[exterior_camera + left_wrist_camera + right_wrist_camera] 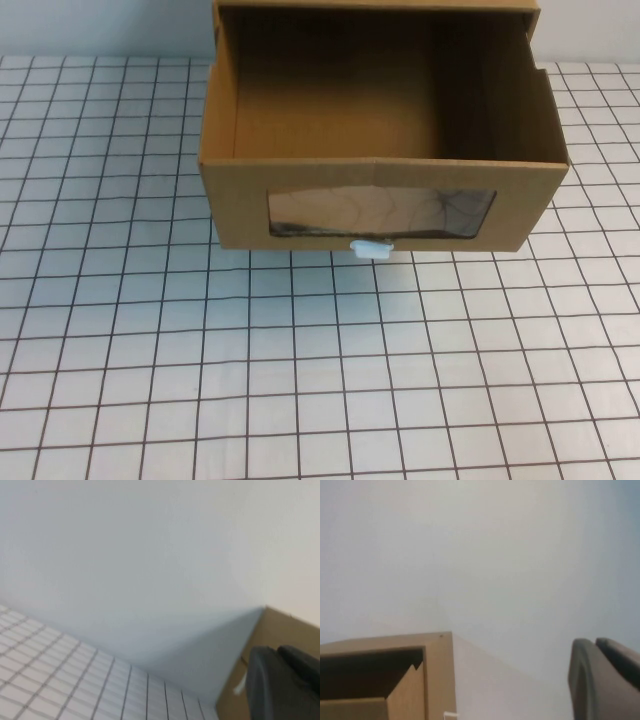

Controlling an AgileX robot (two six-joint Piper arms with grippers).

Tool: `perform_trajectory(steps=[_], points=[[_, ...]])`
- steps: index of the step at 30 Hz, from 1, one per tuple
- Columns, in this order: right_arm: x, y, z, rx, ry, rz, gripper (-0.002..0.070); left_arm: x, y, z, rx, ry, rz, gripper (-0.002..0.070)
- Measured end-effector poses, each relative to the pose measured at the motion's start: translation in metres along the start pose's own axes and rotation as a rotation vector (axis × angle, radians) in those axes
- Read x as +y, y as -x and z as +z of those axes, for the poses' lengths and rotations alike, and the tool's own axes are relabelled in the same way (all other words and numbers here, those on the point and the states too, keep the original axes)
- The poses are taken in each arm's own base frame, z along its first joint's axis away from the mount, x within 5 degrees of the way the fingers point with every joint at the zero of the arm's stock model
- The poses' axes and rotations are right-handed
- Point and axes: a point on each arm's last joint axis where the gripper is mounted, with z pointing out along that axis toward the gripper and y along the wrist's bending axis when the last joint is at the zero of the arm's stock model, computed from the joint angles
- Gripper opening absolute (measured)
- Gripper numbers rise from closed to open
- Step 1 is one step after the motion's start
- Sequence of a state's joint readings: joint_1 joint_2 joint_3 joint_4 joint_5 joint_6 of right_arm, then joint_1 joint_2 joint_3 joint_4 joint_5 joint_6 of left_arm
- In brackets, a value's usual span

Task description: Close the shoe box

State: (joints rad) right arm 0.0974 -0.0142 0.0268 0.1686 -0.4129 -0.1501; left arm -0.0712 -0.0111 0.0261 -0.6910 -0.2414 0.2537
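The shoe box point(380, 190) is a brown cardboard drawer pulled well out toward me, its inside bare. Its front has a clear window point(380, 212) and a small white pull tab point(370, 248) at the bottom edge. Neither gripper shows in the high view. In the left wrist view my left gripper point(280, 680) is shut and empty, raised beside a cardboard side point(260, 645). In the right wrist view my right gripper point(602, 675) is shut and empty, apart from the box's corner point(437, 675).
The box stands at the back middle of a white table with a black grid point(300, 360). A plain white wall point(150, 555) rises behind the table. The outer sleeve's top edge point(380, 5) shows at the far end.
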Motion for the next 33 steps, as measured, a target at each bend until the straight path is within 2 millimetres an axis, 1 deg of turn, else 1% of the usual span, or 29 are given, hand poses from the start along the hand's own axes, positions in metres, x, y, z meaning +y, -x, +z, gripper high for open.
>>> perform_trajectory(steps=[2, 6, 8, 9, 11, 13, 15, 17, 19, 20, 21, 23, 25, 27, 28, 30, 33], points=[[-0.001, 0.004, 0.0, -0.044, -0.007, 0.0, -0.0014, 0.002, 0.005, 0.0, -0.057, 0.019, -0.035, -0.0005], [-0.003, 0.018, -0.002, -0.197, -0.031, 0.002, -0.0014, 0.006, 0.019, -0.002, -0.222, 0.043, -0.155, -0.0005], [-0.003, 0.029, -0.002, -0.263, -0.038, 0.017, -0.0014, 0.004, 0.027, -0.003, -0.281, 0.027, -0.177, -0.0005], [-0.003, 0.038, -0.001, -0.296, -0.037, 0.031, -0.0014, 0.001, 0.033, -0.004, -0.311, 0.009, -0.17, -0.0005], [-0.003, 0.063, 0.002, -0.373, -0.029, 0.053, -0.0014, -0.009, 0.049, -0.005, -0.372, -0.039, -0.119, -0.0005], [-0.002, 0.092, 0.002, -0.447, -0.016, 0.06, -0.0014, -0.021, 0.07, -0.008, -0.444, -0.095, -0.056, -0.0005], [0.0, 0.126, 0.001, -0.527, 0.005, 0.089, -0.0014, -0.035, 0.093, -0.013, -0.521, -0.152, 0.009, -0.0005], [0.001, 0.156, 0.004, -0.56, 0.029, 0.116, -0.0014, -0.047, 0.114, -0.016, -0.572, -0.191, 0.051, -0.0005], [0.004, 0.184, 0.013, -0.553, 0.053, 0.13, -0.0014, -0.059, 0.134, -0.013, -0.574, -0.215, 0.08, -0.0005], [0.005, 0.196, 0.021, -0.523, 0.065, 0.137, -0.0014, -0.066, 0.144, -0.009, -0.554, -0.224, 0.085, -0.0006], [0.007, 0.206, 0.03, -0.475, 0.075, 0.147, -0.0014, -0.073, 0.154, -0.003, -0.52, -0.23, 0.09, -0.0005], [0.009, 0.219, 0.05, -0.344, 0.083, 0.165, -0.0014, -0.088, 0.173, 0.011, -0.414, -0.234, 0.108, -0.0005], [0.012, 0.224, 0.073, -0.166, 0.081, 0.171, -0.0014, -0.101, 0.186, 0.027, -0.284, -0.232, 0.137, -0.0005], [0.015, 0.22, 0.1, 0.05, 0.072, 0.166, -0.0014, -0.113, 0.195, 0.046, -0.112, -0.221, 0.17, -0.0005], [0.016, 0.212, 0.113, 0.16, 0.066, 0.159, -0.0014, -0.117, 0.196, 0.055, -0.044, -0.214, 0.183, -0.0005], [0.017, 0.197, 0.136, 0.328, 0.056, 0.113, -0.0014, -0.123, 0.196, 0.075, 0.103, -0.196, 0.202, -0.0006], [0.019, 0.173, 0.16, 0.477, 0.058, 0.071, -0.0014, -0.126, 0.19, 0.103, 0.206, -0.173, 0.208, -0.0005]])
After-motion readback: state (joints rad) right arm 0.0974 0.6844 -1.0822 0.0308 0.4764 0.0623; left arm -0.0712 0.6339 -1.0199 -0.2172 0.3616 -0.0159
